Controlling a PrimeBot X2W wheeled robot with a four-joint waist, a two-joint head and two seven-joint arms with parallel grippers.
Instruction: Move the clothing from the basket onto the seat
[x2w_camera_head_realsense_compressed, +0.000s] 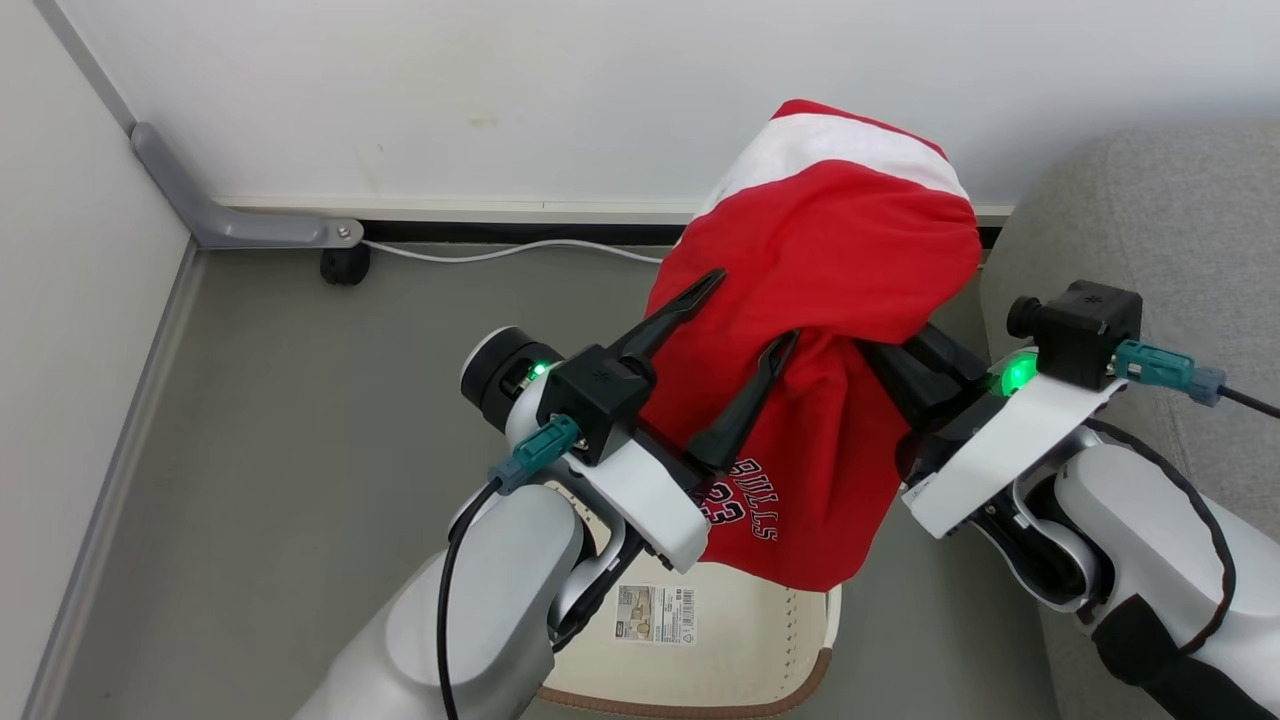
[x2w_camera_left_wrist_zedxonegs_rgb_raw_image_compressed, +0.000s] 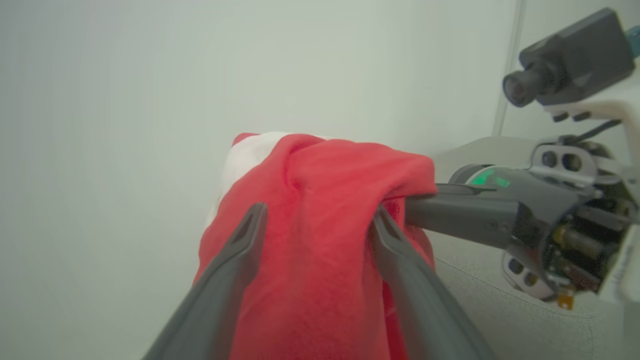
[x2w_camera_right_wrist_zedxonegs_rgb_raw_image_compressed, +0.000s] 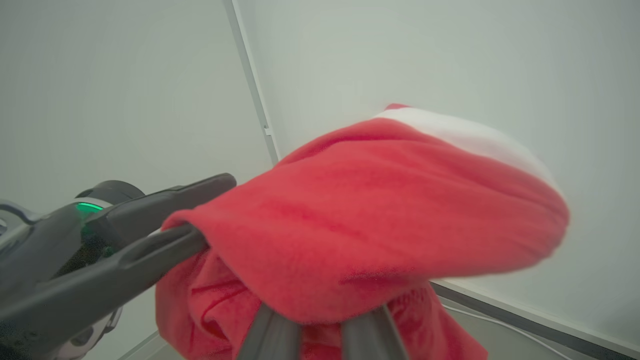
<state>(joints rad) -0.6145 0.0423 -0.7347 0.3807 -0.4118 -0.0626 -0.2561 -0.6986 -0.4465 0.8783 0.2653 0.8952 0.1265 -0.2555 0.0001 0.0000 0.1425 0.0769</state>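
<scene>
Left gripper (x2w_camera_head_realsense_compressed: 757, 308), fingers spread wide, lies against the red BULLS 23 garment (x2w_camera_head_realsense_compressed: 830, 250); right gripper (x2w_camera_head_realsense_compressed: 910, 365), fingers close together and buried in the fabric, pinches it aloft above the cream laundry basket (x2w_camera_head_realsense_compressed: 760, 650), beside the grey sofa (x2w_camera_head_realsense_compressed: 1130, 220)

This looks like a living room built for tests. A soft grey sofa (x2w_camera_head_realsense_compressed: 1150, 220) sits at 3 o'clock. A cream laundry basket (x2w_camera_head_realsense_compressed: 700, 703) stands on the grey floor (x2w_camera_head_realsense_compressed: 300, 420) at 6 o'clock. At 10 o'clock, a grey metal foot (x2w_camera_head_realsense_compressed: 235, 228) with a small black wheel (x2w_camera_head_realsense_compressed: 345, 266) sticks out from the plain white walls (x2w_camera_head_realsense_compressed: 500, 100).
</scene>
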